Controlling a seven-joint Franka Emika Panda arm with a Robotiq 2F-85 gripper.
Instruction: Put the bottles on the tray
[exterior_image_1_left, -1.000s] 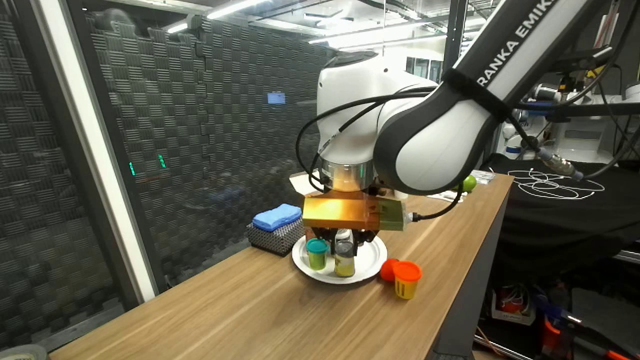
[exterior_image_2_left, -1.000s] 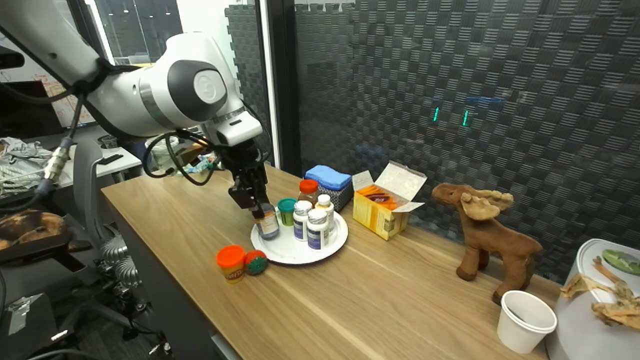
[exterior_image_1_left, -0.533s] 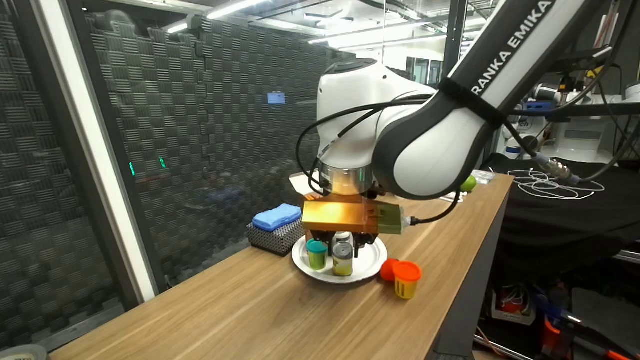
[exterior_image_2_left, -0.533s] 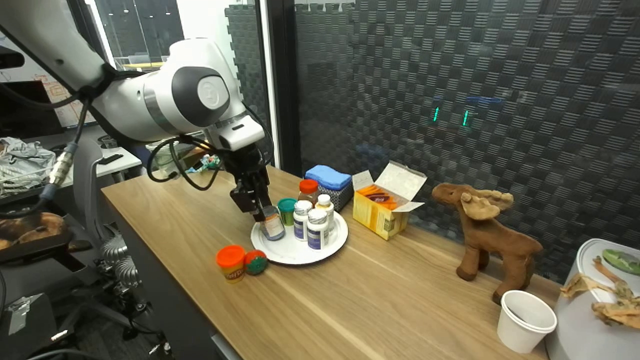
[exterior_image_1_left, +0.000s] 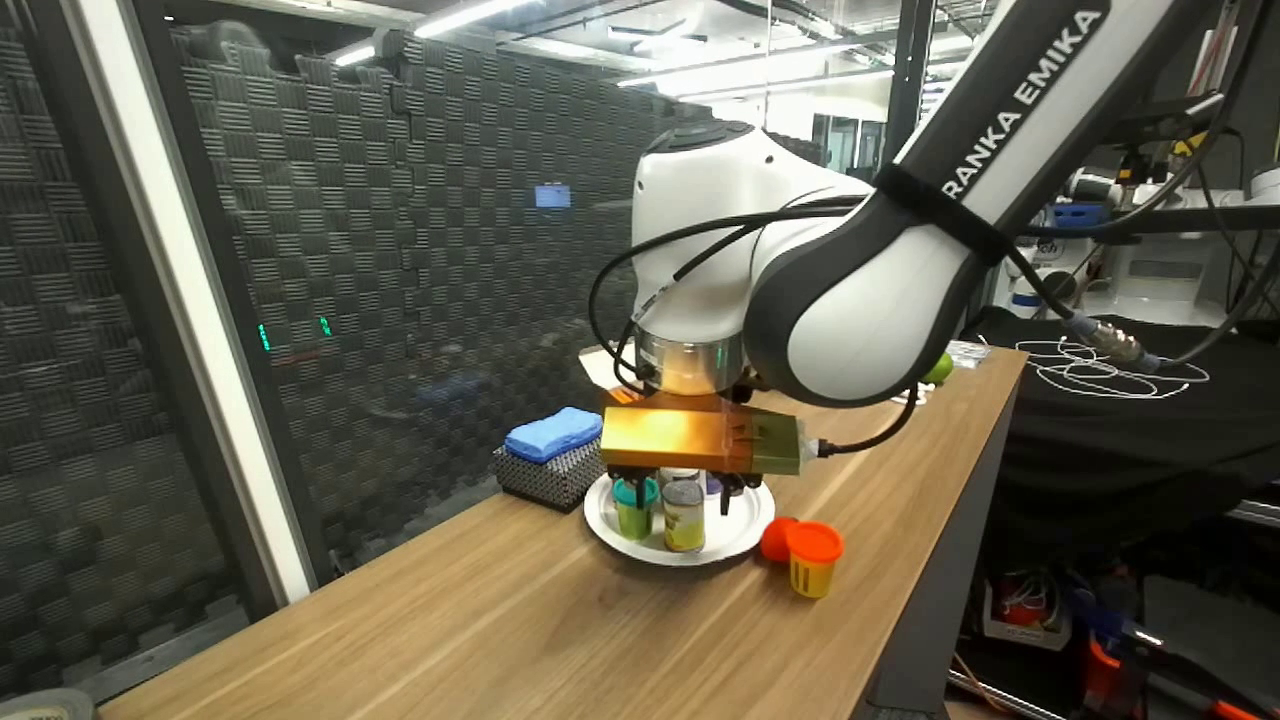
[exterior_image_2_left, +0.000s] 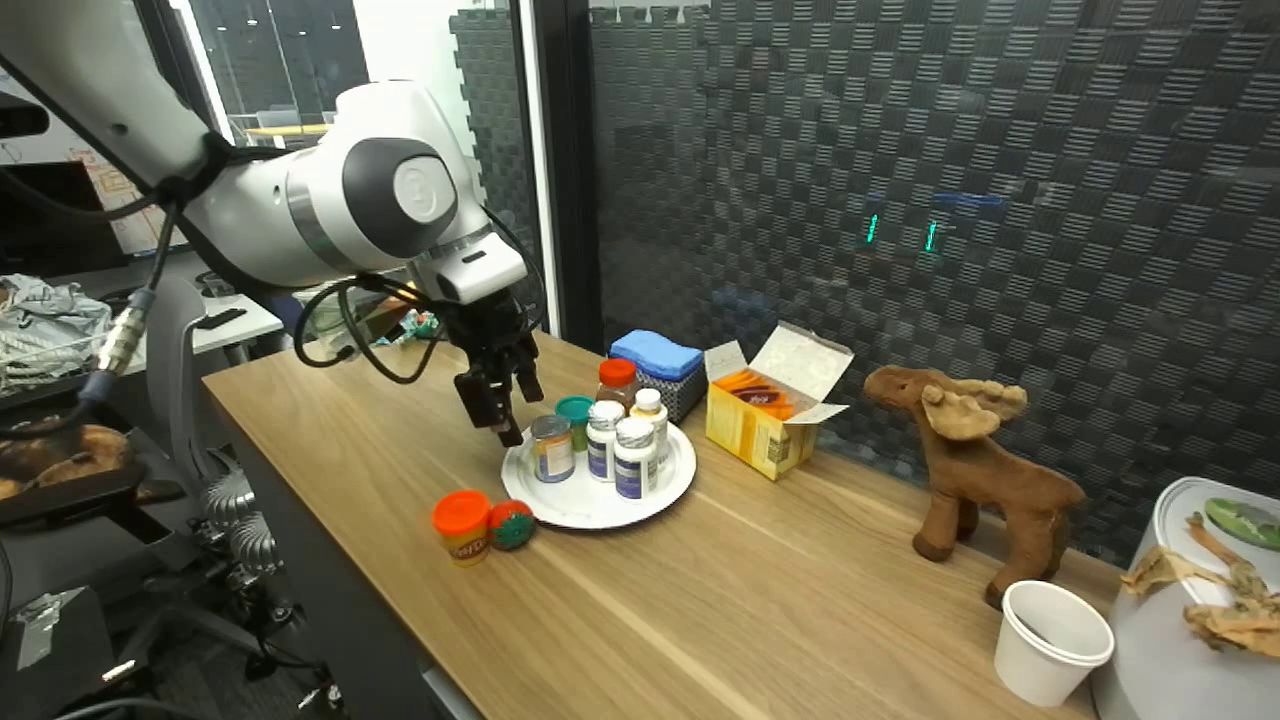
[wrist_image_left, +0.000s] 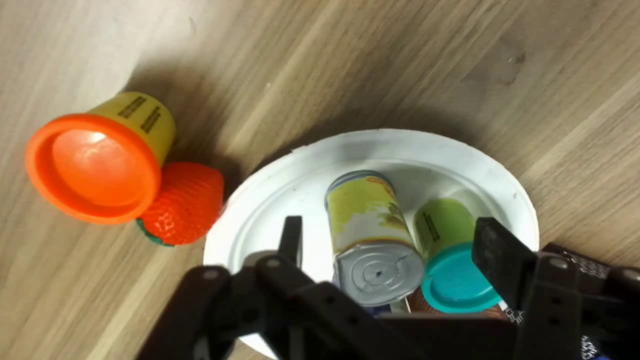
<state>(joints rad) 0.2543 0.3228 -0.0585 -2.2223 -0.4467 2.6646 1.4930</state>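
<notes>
Since the grey-topped can (exterior_image_2_left: 553, 450) stands upright on the round white plate (exterior_image_2_left: 570, 506), the gripper (wrist_image_left: 389, 234) holds its fingers wide apart, clamped on nothing, presumably to leave it there. Alongside I count three white pill bottles (exterior_image_2_left: 635, 470), one teal-lidded tub (wrist_image_left: 446, 250) and one red-lidded jar (exterior_image_2_left: 617, 378), its foot hidden; off the plate sit one orange-lidded Play-Doh tub (exterior_image_2_left: 462, 525) and one toy strawberry (wrist_image_left: 187, 202).

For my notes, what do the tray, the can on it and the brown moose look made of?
Tray: possibly paper or foam; matt white, with small nicks in its rim.
Can: dull grey end with concentric rings suggests metal, though plastic is possible; its matt printed side looks like paper.
Brown moose: likely plush fabric, from its soft matt surface and rounded, stuffed-looking legs.
</notes>
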